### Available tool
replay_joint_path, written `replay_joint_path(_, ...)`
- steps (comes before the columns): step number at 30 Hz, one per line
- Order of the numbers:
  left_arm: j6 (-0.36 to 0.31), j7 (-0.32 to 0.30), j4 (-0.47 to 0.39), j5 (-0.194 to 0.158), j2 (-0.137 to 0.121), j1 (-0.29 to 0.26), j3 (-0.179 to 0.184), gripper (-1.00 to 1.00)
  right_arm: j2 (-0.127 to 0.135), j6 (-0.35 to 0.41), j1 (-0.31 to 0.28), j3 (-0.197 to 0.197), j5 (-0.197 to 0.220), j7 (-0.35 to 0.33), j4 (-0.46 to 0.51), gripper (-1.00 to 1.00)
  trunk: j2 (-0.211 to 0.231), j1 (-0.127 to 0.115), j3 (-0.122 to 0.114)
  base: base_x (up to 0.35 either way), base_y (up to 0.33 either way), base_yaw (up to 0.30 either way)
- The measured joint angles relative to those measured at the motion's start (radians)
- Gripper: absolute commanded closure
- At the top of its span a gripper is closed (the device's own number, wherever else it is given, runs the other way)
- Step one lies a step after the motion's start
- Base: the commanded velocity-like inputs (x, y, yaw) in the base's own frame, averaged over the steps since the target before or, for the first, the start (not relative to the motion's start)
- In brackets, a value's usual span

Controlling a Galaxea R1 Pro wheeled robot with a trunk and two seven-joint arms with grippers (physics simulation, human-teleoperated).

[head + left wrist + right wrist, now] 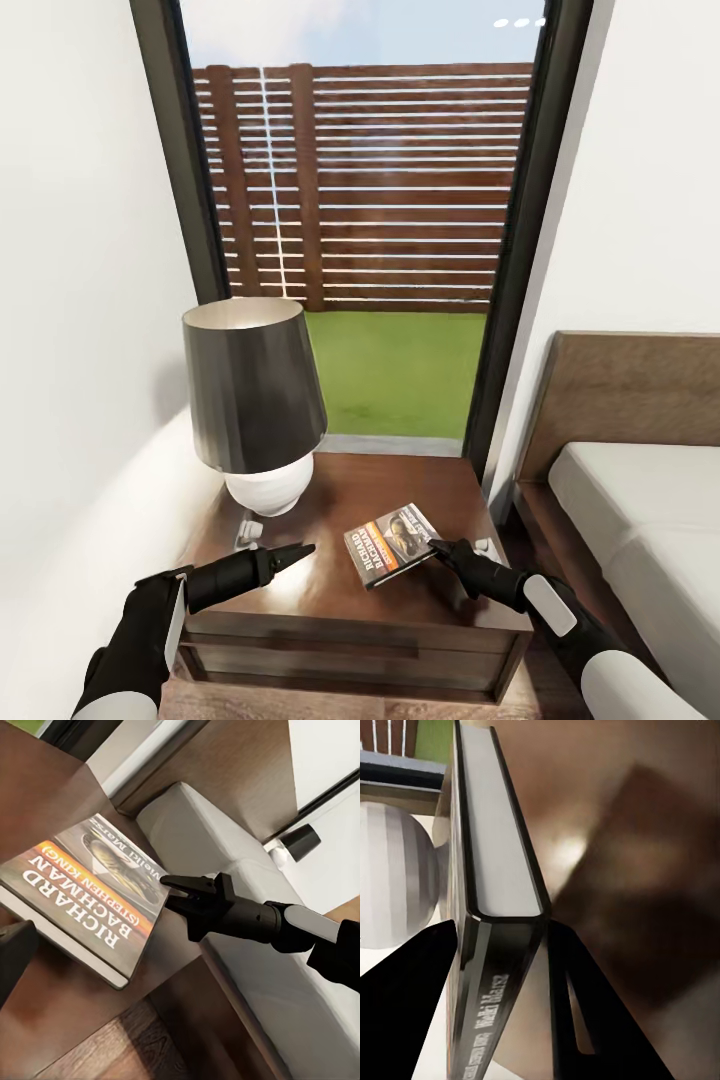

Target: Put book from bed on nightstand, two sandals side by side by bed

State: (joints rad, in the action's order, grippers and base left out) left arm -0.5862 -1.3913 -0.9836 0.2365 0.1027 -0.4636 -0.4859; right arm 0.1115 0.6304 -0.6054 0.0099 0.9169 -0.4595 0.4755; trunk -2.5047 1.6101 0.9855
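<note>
Head camera looks down over the glossy reddish-brown wooden nightstand (330, 590). Left wrist camera faces the right end effector (174, 883) closely; both share the dark thin paperback (392, 543) it holds.

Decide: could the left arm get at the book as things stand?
Probably yes. The left gripper hovers over the nightstand beside the book, nothing between, though the right gripper grips its far corner.

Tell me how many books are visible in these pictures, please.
1: the book is held above the nightstand beside the lamp, its corner between the right hand's fingers. Other books may be out of sight.
</note>
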Motion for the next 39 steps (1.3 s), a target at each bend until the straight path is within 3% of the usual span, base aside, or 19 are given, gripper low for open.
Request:
replay_joint_path(35, -0.001, -0.003, 0.0, -0.001, 0.0, 0.0, -0.001, -1.0, 0.0, 0.0, 0.0, 0.0, 0.0, 0.0, 0.0, 1.0, 0.0, 0.0, 0.0, 0.1, 0.0, 0.0)
replay_joint_path(39, 0.0, -0.003, 0.0, -0.001, 0.0, 0.0, 0.0, -1.0, 0.0, 0.0, 0.0, 0.0, -0.001, 0.0, 0.0, 1.0, -0.001, 0.002, 0.015, 0.0, 0.0, 0.0)
